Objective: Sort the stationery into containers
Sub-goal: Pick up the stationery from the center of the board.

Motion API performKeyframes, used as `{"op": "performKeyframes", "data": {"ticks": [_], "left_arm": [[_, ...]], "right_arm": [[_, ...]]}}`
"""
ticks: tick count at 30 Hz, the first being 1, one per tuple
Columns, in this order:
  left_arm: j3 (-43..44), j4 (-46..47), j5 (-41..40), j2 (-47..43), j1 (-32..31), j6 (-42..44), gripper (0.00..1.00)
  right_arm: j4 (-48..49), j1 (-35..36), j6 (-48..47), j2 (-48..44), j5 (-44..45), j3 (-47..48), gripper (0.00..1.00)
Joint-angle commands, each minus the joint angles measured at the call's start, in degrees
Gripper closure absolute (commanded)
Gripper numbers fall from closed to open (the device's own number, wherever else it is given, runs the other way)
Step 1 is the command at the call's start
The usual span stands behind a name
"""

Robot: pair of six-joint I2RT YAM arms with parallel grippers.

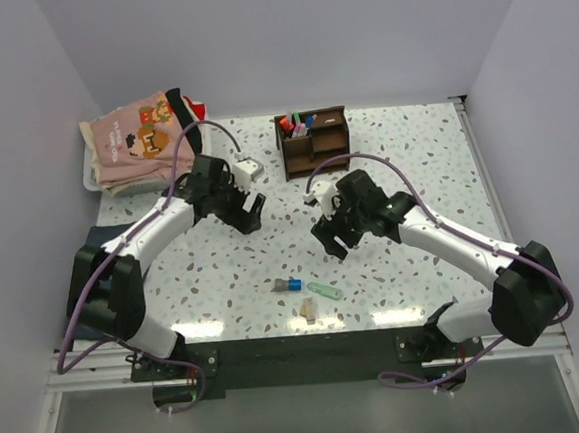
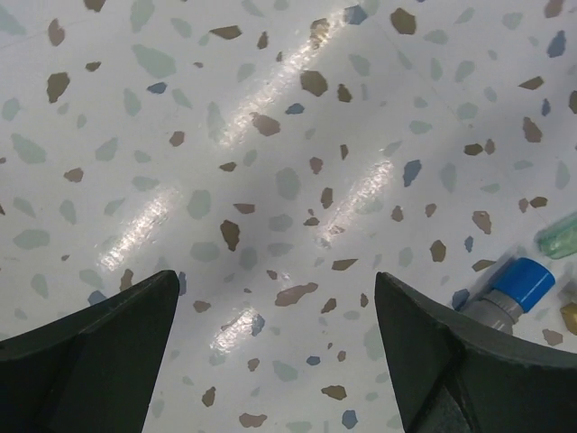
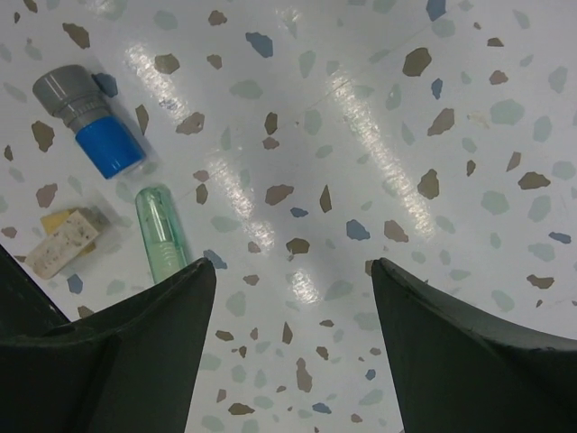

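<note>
three small pieces lie loose on the tabletop (image 1: 416, 166) near its front edge, between the two arm bases: a blue-capped pen (image 3: 90, 117) with a grey barrel, a mint green marker (image 3: 162, 233) just beside it, and a beige piece (image 3: 68, 236) a little nearer the bases. none of them touches another. the dark brown organizer (image 1: 313, 140) stands well apart at the far side, with several pens already upright in its left compartment.

the left hand (image 2: 275, 289) hangs over bare tabletop with its fingers spread wide and nothing between them. the blue-capped pen shows only at the right edge of its view. the right hand (image 3: 293, 271) is less wide open and empty, and the three pieces lie off its left finger (image 3: 135, 343).

all three look light, rigid and short, probably smooth plastic on a glossy surface, so they are likely to skid or roll if nudged from one side. the round pen and marker would best be pinched across the barrel near the middle, fingers square to the long axis, closing evenly from both sides. the cap end of the pen looks wider than the barrel, so a grip there may slip. the beige piece looks flat-sided and should hold steadily across its short width.
</note>
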Motion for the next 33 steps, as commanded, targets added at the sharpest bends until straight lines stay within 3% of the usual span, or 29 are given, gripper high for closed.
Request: {"op": "performKeyframes", "data": {"ticks": [1,6,14,22,33], "left_arm": [[0.8,-1.6,0.4,-5.2,-2.7,1.8,0.07],[-6.8,4.7,-4.2,-10.3,-2.7,-1.2,0.07],[-9.7,6.9,-6.0,-13.3,-2.7,-2.0,0.07],[-9.8,7.7,-5.6,-13.1,-3.2,-2.1,0.07],[-13.5,9.0,-7.3,-15.4,-3.7,-1.4,0.07]], "right_arm": [[-6.2,0.4,-4.3,3.3,-2.2,4.0,0.28],[-6.2,5.0,-2.9,6.2,3.2,3.6,0.28],[-4.5,14.0,-0.9,7.7,7.6,1.3,0.25],[-1.2,14.5,2.1,11.6,9.0,1.9,0.24],[3.2,14.9,-2.7,12.9,-1.6,2.9,0.30]]}}
